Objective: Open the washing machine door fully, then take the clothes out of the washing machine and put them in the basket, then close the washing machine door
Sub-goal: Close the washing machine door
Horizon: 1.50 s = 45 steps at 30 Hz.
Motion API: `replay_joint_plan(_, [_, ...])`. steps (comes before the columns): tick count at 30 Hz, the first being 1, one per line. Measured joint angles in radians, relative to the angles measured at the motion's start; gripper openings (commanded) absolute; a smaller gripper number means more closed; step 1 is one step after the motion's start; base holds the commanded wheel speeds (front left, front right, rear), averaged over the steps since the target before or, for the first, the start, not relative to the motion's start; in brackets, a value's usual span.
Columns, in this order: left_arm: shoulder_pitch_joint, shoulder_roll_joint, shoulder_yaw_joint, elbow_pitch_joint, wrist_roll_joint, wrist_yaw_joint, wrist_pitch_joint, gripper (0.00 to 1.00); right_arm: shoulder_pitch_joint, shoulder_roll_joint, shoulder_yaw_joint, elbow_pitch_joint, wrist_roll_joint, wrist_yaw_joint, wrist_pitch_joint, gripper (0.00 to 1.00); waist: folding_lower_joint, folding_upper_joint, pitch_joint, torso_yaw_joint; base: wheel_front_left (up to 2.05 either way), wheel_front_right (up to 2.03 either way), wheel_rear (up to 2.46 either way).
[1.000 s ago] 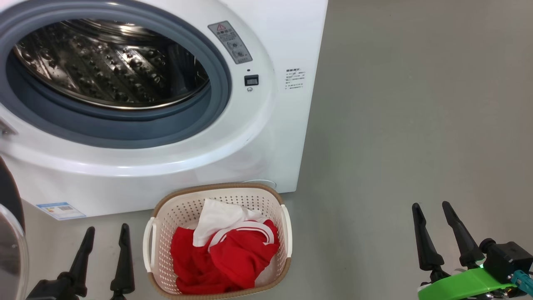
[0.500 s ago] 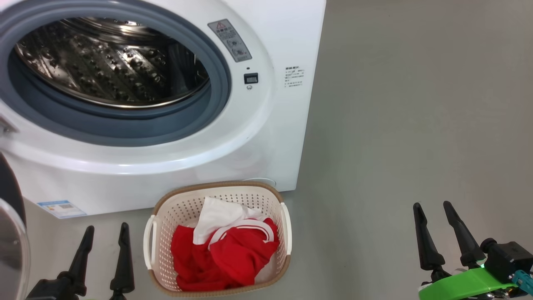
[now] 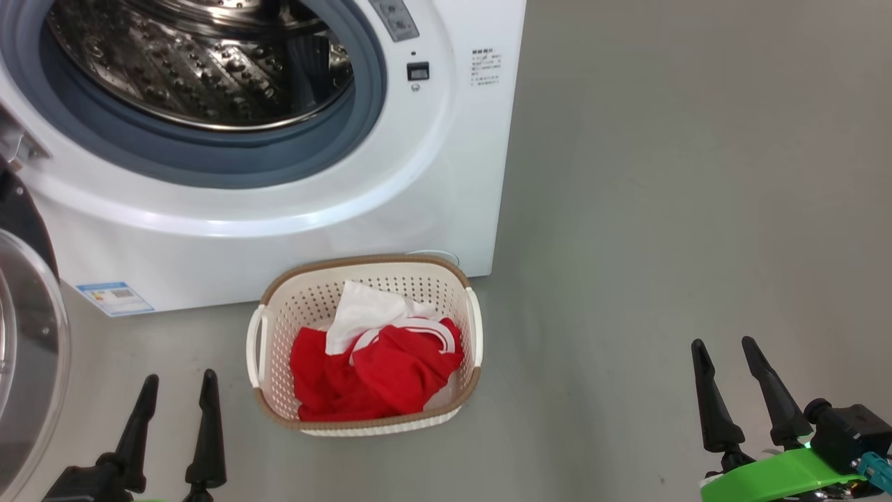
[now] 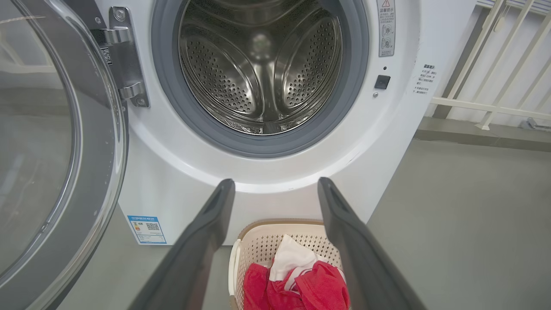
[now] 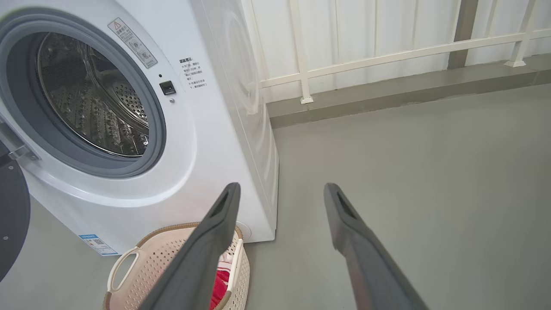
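The red and white clothes lie heaped in the cream perforated basket. The basket stands on the grey floor just in front of the washing machine, near its right front corner. Above it, the steel drum shows through the grey-blue rubber ring. The washing machine door stands swung open on its hinge at my left, its clear glass bowl at the edge of my head view. My left gripper hangs low just left of the basket, fingers apart and empty. My right gripper hovers over floor well to the basket's right, fingers likewise spread and empty. A blue label sticker sits low on the machine's front, and a white railing runs behind
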Motion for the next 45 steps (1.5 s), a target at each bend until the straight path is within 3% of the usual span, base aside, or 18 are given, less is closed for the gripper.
replay_joint_plan(13, [0.000, 0.000, -0.002, 0.001, 0.000, 0.000, 0.000, 1.00, 0.000, 0.000, -0.002, 0.000, 0.000, 0.000, 0.000, 1.00, 0.0000, 0.0000, -0.006, -0.001, -0.19, 0.19, 0.00])
replay_joint_plan(20, [0.000, -0.001, -0.004, 0.023, -0.009, 0.000, 0.000, 1.00, 0.003, 0.000, 0.007, 0.000, -0.008, 0.000, 0.000, 1.00, 0.0000, 0.0000, -0.012, 0.037, 0.00, 0.00, 0.00])
replay_joint_plan(36, [0.043, -0.002, -0.036, 0.089, -0.098, 0.003, 0.000, 1.00, 0.022, -0.031, 0.054, 0.026, -0.018, 0.000, 0.000, 1.00, 0.0000, 0.0000, -0.041, 0.252, 0.00, 0.00, 0.00])
replay_joint_plan(45, [0.070, -0.002, -0.067, 0.090, -0.130, 0.038, 0.000, 1.00, 0.025, -0.052, 0.070, 0.032, -0.018, 0.000, 0.000, 1.00, 0.0000, 0.0000, -0.063, 0.393, 0.00, 0.00, 0.00])
